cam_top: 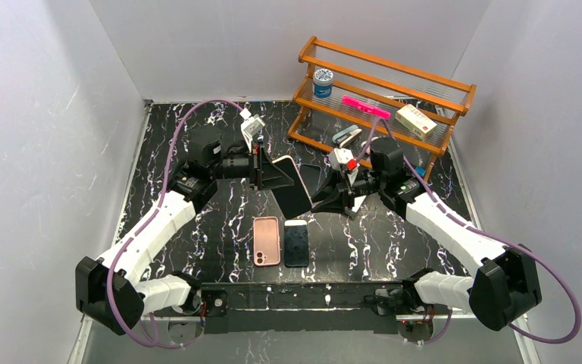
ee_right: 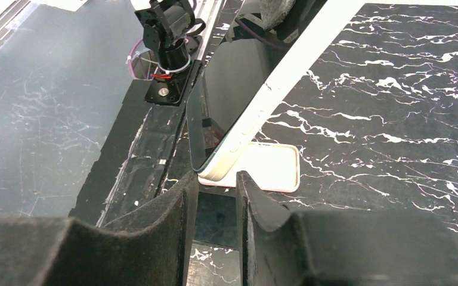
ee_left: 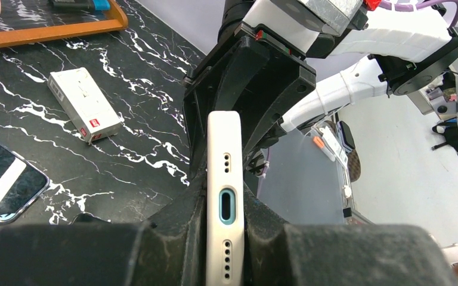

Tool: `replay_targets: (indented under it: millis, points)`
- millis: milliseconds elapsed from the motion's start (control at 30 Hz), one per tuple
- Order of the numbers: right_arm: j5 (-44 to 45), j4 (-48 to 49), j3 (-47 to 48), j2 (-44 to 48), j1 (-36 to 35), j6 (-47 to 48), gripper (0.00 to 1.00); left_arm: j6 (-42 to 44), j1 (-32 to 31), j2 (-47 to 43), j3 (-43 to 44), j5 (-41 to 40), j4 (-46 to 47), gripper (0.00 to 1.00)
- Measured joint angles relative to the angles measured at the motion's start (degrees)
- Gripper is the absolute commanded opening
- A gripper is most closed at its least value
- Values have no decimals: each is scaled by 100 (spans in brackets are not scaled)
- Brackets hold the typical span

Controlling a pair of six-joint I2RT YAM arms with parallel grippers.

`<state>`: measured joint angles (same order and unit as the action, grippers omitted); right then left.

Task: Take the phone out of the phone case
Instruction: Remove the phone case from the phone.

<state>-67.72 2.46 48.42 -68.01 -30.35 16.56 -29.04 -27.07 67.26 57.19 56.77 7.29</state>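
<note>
Tabletop (cam_top: 394, 243) w/ spare pink case (cam_top: 267, 240) + bare phone (cam_top: 297, 243) flat near front edge. Above it, clamped firm in L gripper (ee_left: 225, 208): phone (cam_top: 293, 196), on edge, mid-air btwn the arms. R gripper (ee_right: 216, 182) at its lower corner, jaws narrowly apart, no grip yet. Pale case (ee_left: 223, 137) fully on. Looks early: nothing peeled, whole removal left.

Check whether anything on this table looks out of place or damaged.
Nothing looks spilled or broken. One stray: a small white box lies on the table near the shelf rather than on it. The cased phone is up in the air in the left gripper, as the task needs.
</note>
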Motion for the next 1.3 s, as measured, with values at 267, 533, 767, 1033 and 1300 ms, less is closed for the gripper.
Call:
replay_targets:
  millis: [267,533,767,1033,1300]
  points:
    - [-85,-85,87,-33,-4,22,38,-37,0,7,22,15,0,0]
    - [-136,-129,122,-129,-15,66,20,-63,-7,20,33,26,76,0]
    - [-306,-636,431,-374,-15,546,14,-153,-44,20,-55,59,389,0]
    - [170,-1663,876,-778,-63,1381,7,-339,-188,17,-378,-94,863,0]
    - [905,-1954,1106,-931,-155,1797,9,-376,-280,17,-509,-345,984,0]
